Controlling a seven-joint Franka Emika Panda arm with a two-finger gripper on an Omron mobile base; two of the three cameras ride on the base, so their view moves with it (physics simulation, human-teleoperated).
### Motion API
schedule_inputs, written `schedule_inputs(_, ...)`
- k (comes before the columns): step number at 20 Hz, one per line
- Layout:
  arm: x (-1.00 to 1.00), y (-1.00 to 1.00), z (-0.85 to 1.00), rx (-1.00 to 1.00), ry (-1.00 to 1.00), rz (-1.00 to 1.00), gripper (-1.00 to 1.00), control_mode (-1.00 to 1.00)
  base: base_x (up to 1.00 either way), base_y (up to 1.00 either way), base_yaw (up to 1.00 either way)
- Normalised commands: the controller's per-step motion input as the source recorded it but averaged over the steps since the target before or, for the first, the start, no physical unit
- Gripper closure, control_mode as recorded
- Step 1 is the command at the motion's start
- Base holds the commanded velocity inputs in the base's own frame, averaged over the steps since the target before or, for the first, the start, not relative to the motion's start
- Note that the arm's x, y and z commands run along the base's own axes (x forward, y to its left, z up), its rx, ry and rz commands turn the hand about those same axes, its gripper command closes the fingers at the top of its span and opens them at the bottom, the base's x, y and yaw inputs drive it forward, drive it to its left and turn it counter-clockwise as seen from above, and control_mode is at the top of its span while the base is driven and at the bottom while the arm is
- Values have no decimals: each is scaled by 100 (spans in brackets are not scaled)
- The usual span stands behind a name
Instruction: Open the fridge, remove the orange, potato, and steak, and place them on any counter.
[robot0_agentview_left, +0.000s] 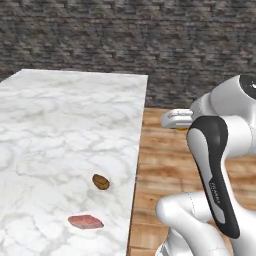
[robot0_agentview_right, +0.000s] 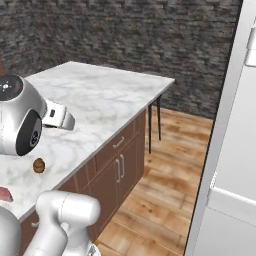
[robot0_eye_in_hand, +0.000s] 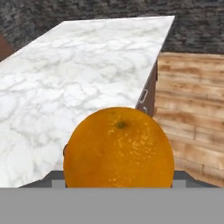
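My gripper (robot0_agentview_left: 182, 128) is shut on the orange (robot0_eye_in_hand: 119, 148), a bright ball low in the hand view that hides the fingers. In the left base view the hand hovers above the wooden floor, just right of the counter (robot0_agentview_left: 60, 125). The brown potato (robot0_agentview_left: 101, 181) lies on the marble near its right edge, and the pinkish-red steak (robot0_agentview_left: 86, 222) lies flat a little nearer to me. From the right base view, the potato (robot0_agentview_right: 38, 165) and an end of the steak (robot0_agentview_right: 4, 194) sit below the hand (robot0_agentview_right: 57, 116). A light grey fridge panel (robot0_agentview_right: 235, 125) stands at the right edge.
The counter (robot0_agentview_right: 100, 95) has brown cabinet doors and drawers (robot0_agentview_right: 117, 170) under it on its floor side. Wooden floor (robot0_agentview_right: 165, 165) runs between counter and fridge. A dark stone wall (robot0_agentview_left: 125, 35) closes the back. Bare marble stretches beyond the potato.
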Motion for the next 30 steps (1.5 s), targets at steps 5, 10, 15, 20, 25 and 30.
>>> schedule_inputs(5, 5, 31, -14, -3, 14, 12, 100, -100, 2, 37, 13)
schedule_inputs(10, 23, 99, -41, -9, 43, 37, 100, -100, 0, 0, 0)
schedule_inputs(15, 10, 100, -44, -10, 43, 36, 100, -100, 0, 0, 0)
schedule_inputs(20, 0, 100, -68, -15, 28, 30, 100, -100, 0, 0, 0)
schedule_inputs(25, 10, 89, -89, -25, 3, 21, 100, -100, 0, 0, 0)
schedule_inputs(30, 43, 47, -72, -7, 12, 18, 100, -100, 0, 0, 0)
